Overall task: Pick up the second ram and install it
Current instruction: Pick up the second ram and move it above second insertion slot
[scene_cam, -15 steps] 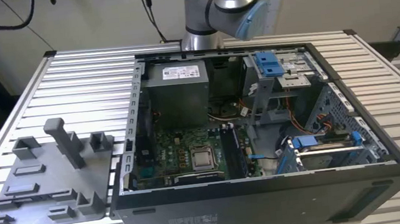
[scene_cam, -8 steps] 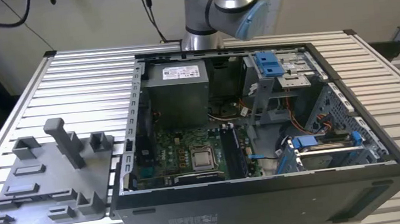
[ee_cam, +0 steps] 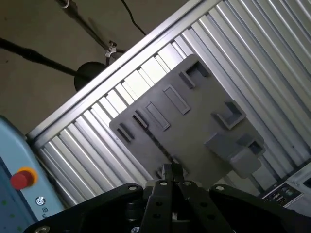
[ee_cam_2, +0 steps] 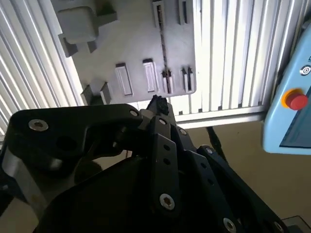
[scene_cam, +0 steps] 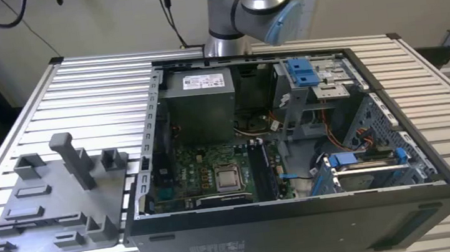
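Pincer (ee_cam: 168, 171), tips together, hides part of grey fixture plate (ee_cam: 194, 131).

Grey slotted fixture plate (ee_cam: 194, 131) below the gripper (ee_cam: 170, 169), slatted metal table (ee_cam: 272, 58) beneath it, blue pendant (ee_cam: 12, 145) with red button (ee_cam: 22, 178) beside the gripper, open computer case (scene_cam: 302, 224) next to the plate.

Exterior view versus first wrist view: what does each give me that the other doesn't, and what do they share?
Exterior view: the open computer case with its motherboard and grey power-supply box, plus the arm's upper joint behind it. First wrist view: the end effector, a pale-blue pendant with a red stop button, and a floor cable. Shared: the grey fixture plate, which the end effector is nearest, and the slatted table.
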Controlling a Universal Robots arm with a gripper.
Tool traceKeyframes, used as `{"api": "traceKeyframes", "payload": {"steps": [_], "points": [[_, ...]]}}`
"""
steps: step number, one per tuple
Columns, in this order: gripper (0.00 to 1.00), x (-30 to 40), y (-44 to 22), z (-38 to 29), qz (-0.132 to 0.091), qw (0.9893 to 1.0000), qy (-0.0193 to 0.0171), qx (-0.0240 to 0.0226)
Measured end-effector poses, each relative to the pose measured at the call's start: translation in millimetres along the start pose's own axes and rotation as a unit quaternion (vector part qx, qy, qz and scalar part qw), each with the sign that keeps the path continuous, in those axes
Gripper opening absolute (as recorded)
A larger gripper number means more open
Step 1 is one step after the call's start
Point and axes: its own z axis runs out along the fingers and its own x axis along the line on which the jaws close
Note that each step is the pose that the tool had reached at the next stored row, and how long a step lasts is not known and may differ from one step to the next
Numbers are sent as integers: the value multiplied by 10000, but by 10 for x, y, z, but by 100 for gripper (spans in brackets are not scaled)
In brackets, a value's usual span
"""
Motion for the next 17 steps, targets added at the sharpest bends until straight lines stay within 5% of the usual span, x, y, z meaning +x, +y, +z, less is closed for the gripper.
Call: {"api": "traceKeyframes", "payload": {"steps": [4,8,17], "points": [[11,0,0,3,-335,9994,13,5],[11,0,0,6,-676,9977,23,7],[11,0,0,9,-1396,9902,38,9]]}}
